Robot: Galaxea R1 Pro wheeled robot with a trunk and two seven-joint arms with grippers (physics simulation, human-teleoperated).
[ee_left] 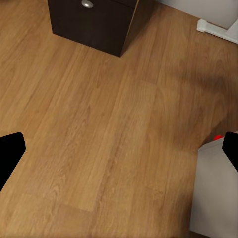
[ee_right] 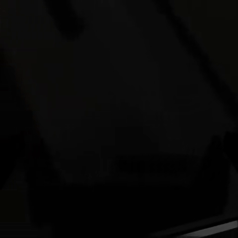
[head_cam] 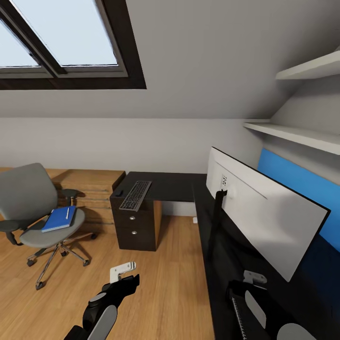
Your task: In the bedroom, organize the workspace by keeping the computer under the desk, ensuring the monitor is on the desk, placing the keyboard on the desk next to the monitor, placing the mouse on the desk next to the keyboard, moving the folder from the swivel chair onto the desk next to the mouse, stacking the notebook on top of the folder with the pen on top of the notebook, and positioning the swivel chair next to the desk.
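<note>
Room: the bedroom is showing a sloped grey ceiling with a skylight (head_cam: 61, 38), a light wood floor (head_cam: 165, 274) and white wall shelves (head_cam: 302, 134) at the right.
Desk: the L-shaped desk (head_cam: 179, 186) with its glossy black top is standing against the far wall and running along the right side toward the camera; its dark drawer unit (head_cam: 134, 226) with round silver knobs is sitting under the far left end.
Monitor: the monitor (head_cam: 264, 212) is standing on the right wing of the desk, showing its white back, carried on a black arm.
Keyboard: the keyboard (head_cam: 136, 195) is lying on the desk top above the drawer unit, well apart from the monitor.
Mouse: the mouse (head_cam: 118, 192) is sitting just beside the keyboard's left edge.
Swivel chair: the swivel chair (head_cam: 40, 212) is standing on the floor to the left of the desk, apart from it, in front of a light wooden dresser (head_cam: 94, 189).
Folder: the blue folder (head_cam: 59, 218) is lying on the chair seat.
Pen: the white pen (head_cam: 67, 213) is resting on top of the folder.
Left gripper: the left gripper (head_cam: 123, 270) is hanging over bare floor, released, its fingers (ee_left: 11, 153) spread wide and holding nothing.
Right gripper: the right gripper (head_cam: 255, 277) is hovering low over the near desk top; its wrist view is almost black, so I cannot tell whether it is released or clenched.
</note>
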